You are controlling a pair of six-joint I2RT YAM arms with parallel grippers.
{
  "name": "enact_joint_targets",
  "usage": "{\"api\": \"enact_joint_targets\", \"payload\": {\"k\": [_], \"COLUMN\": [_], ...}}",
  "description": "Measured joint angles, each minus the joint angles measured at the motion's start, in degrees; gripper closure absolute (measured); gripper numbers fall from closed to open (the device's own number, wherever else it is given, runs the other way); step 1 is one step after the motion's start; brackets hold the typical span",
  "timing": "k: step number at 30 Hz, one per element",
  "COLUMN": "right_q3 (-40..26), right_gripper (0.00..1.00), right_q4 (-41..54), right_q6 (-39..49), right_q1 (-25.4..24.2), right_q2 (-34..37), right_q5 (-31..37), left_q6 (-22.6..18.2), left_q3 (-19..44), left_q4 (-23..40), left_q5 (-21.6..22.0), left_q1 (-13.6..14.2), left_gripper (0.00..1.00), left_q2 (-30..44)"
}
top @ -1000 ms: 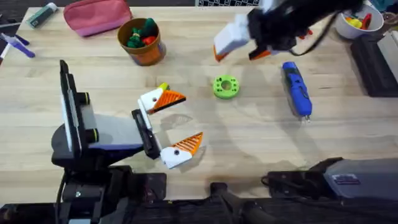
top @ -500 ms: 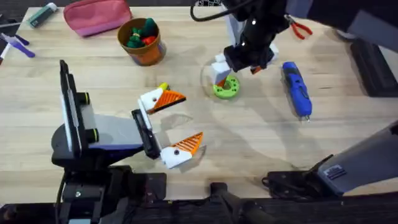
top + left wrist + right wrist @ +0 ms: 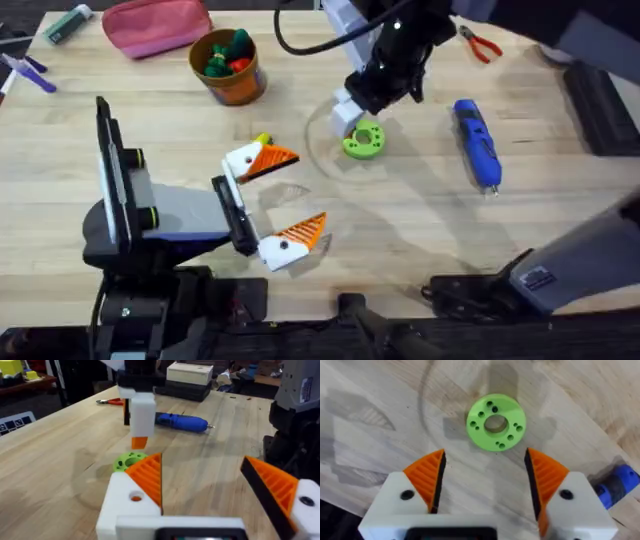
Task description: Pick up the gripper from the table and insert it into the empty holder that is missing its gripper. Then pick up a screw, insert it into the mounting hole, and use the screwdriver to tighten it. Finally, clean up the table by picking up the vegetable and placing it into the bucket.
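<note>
The right gripper [image 3: 485,477] has shifted over one green ring [image 3: 495,422], jaws wide; left gripper [image 3: 285,200] seemingly open.

Behind the table edge stands a dark shelf [image 3: 30,382] with yellow objects. A white box [image 3: 190,372] lies on black cases.

Bright, even light from above; soft shadows on the table [image 3: 400,230]; the raised arm slightly blurred

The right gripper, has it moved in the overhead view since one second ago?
Yes. The right gripper has moved left and toward the near edge, and now hangs open just above the green ring, which lies where it was.
</note>
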State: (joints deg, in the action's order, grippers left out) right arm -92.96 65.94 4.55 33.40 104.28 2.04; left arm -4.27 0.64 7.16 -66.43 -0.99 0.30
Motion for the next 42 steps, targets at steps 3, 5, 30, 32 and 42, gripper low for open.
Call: {"api": "enact_joint_targets", "payload": {"k": [3, 5, 30, 32, 42], "right_q3": [-0.2, -0.2, -0.2, -0.2, -0.2], "right_gripper": [0.155, 0.199, 0.643, 0.649, 0.722], "right_q4": [-0.3, -0.7, -6.4, -6.4, -7.4], "right_q6": [1.1, 1.8, 3.0, 3.0, 3.0], "right_q1": [-0.7, -1.1, -1.7, -1.7, -1.4], "right_q2": [2.4, 4.2, 11.7, 11.7, 12.8], "right_q5": [-0.4, -0.4, 0.8, 1.2, 1.7], "left_q6": [0.0, 0.0, 0.0, 0.0, 0.0], "left_q3": [0.0, 0.0, 0.0, 0.0, 0.0], "left_q4": [0.0, 0.0, 0.0, 0.0, 0.0], "left_q5": [0.0, 0.0, 0.0, 0.0, 0.0], "left_q1": [0.0, 0.0, 0.0, 0.0, 0.0], "left_gripper": [0.016, 0.015, 0.016, 0.015, 0.015], "left_q2": [0.0, 0.0, 0.0, 0.0, 0.0]}}
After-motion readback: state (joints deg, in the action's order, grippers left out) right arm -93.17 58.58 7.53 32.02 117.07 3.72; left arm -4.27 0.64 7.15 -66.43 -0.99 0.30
